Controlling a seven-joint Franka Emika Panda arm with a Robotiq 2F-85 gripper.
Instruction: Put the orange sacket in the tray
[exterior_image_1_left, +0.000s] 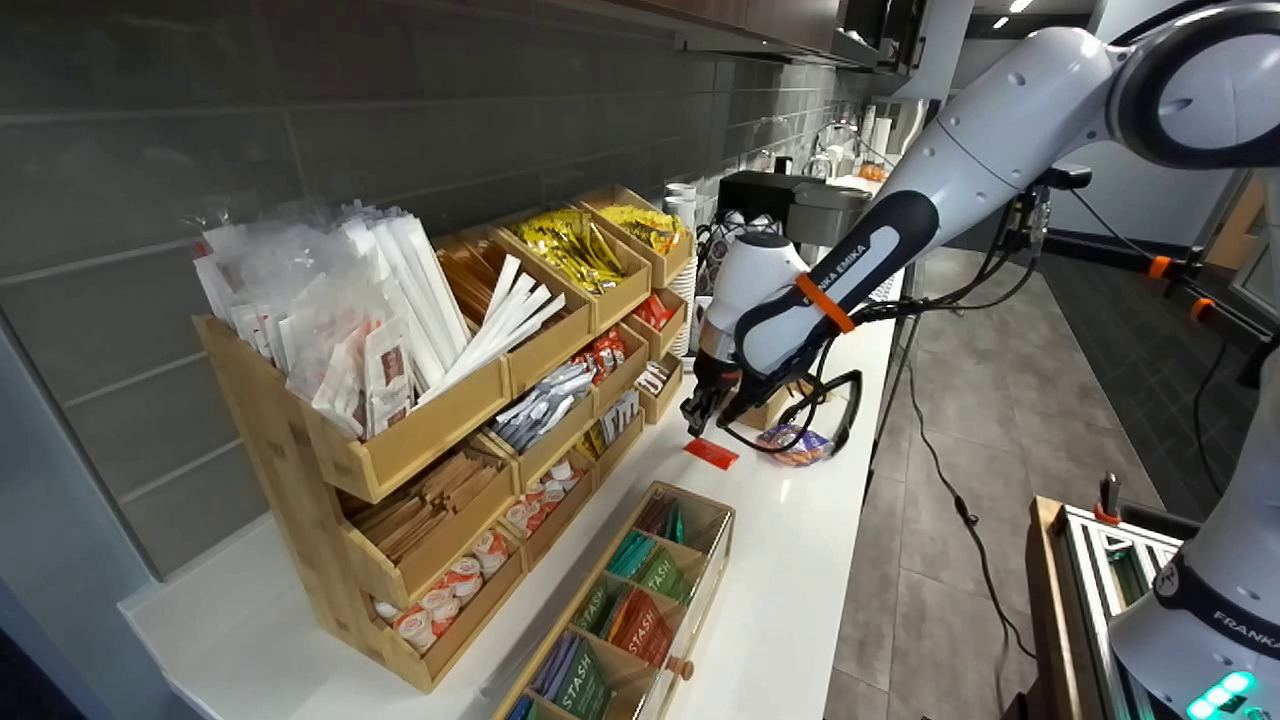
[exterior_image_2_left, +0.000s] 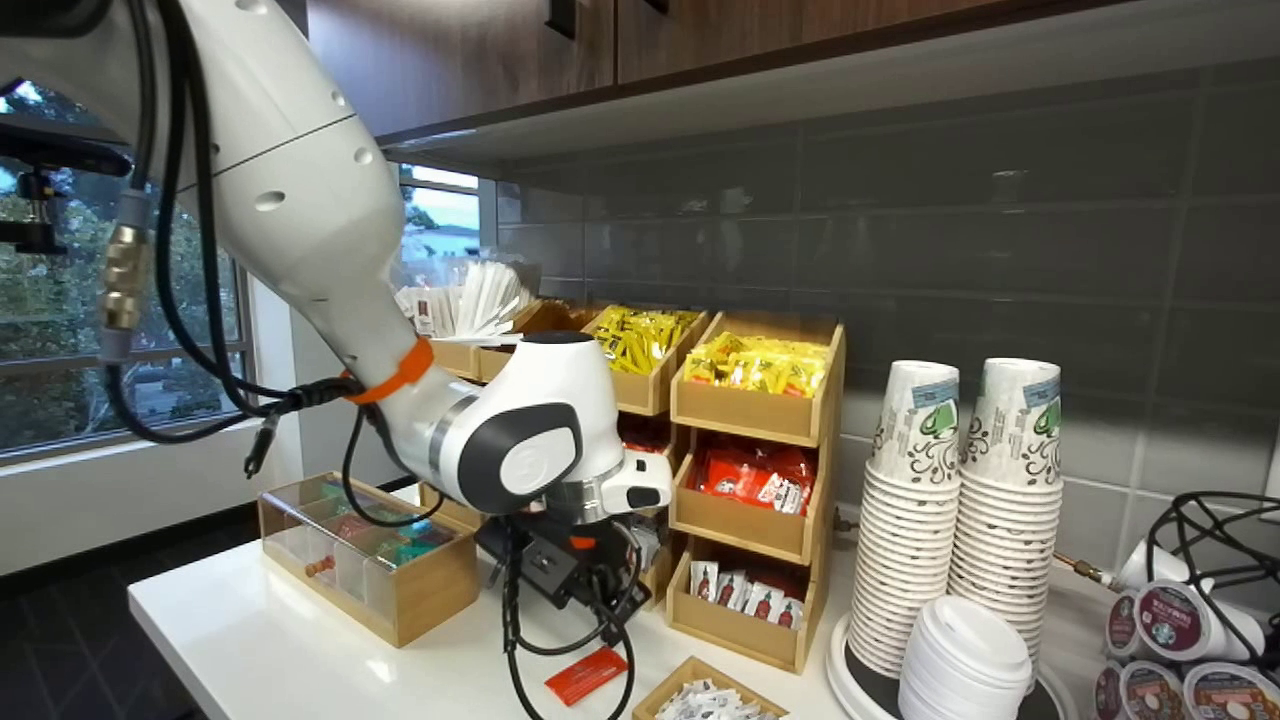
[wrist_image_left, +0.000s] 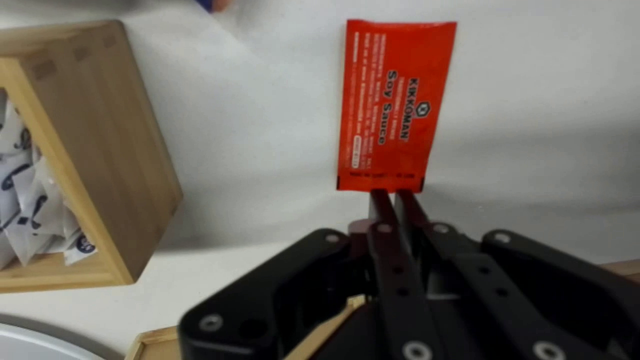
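The orange-red soy sauce sachet (exterior_image_1_left: 712, 453) lies flat on the white counter; it also shows in an exterior view (exterior_image_2_left: 587, 676) and in the wrist view (wrist_image_left: 367, 115). My gripper (wrist_image_left: 392, 192) points down at the sachet's near short edge, and its fingertips overlap that edge in view. Whether they touch it I cannot tell. The fingers have only a narrow gap between them and hold nothing visible. Candidates for the tray are the wooden organizer's open bins, including a middle bin (exterior_image_2_left: 740, 524) holding red sachets. Which one is the tray I cannot tell.
A wooden tea box (exterior_image_2_left: 436, 585) with a clear front stands on the counter. A small wooden box (wrist_image_left: 100, 115) of white packets is beside the sachet. A snack bag (exterior_image_1_left: 800, 447) lies near the arm. Cup stacks (exterior_image_2_left: 908, 560) stand beside the organizer. Black cables hang around the gripper.
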